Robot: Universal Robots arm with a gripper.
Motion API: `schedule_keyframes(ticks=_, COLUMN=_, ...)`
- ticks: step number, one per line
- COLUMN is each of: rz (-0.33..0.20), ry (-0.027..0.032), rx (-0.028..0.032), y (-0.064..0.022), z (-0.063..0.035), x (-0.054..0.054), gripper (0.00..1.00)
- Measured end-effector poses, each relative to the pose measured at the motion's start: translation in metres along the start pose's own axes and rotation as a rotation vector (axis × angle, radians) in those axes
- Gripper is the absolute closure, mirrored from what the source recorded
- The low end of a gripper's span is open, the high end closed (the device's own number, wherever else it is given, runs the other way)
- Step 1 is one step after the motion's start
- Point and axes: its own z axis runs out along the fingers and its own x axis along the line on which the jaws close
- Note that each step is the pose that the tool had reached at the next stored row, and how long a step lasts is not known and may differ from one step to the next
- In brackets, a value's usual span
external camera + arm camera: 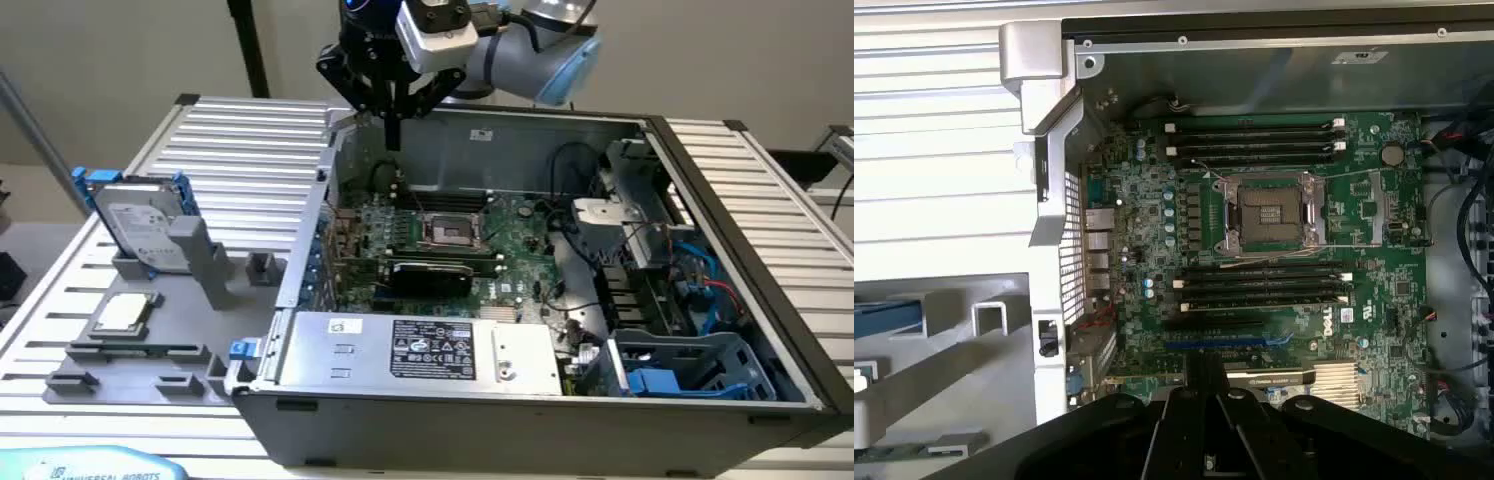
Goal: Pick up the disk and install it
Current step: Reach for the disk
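The disk [140,232], a silver-grey drive with a white label in a blue frame, leans upright in a grey holder [200,270] on the exterior view's left, outside the computer case. My gripper [394,125] hangs high over the case's back left corner, well apart from the disk. Its black fingers are pressed together into one narrow tip, and nothing is held. In the wrist view the gripper [1201,385] looks down on the green motherboard [1274,270]. A blue edge [889,318], likely the disk's frame, peeks in beside the case wall.
The open computer case [747,250] holds the motherboard with its processor socket [447,232], a long silver box with a black label [427,350], cables and a blue drive bay [687,365]. A small square chip [120,313] lies on the grey fixture. Ribbed metal table [240,135] surrounds it.
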Motion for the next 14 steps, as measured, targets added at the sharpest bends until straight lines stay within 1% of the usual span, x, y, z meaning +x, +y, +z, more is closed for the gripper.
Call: schedule_keyframes(ticks=14, rz=0.0, ry=0.0, rx=0.0, y=0.0, z=0.0, x=0.0, gripper=0.89)
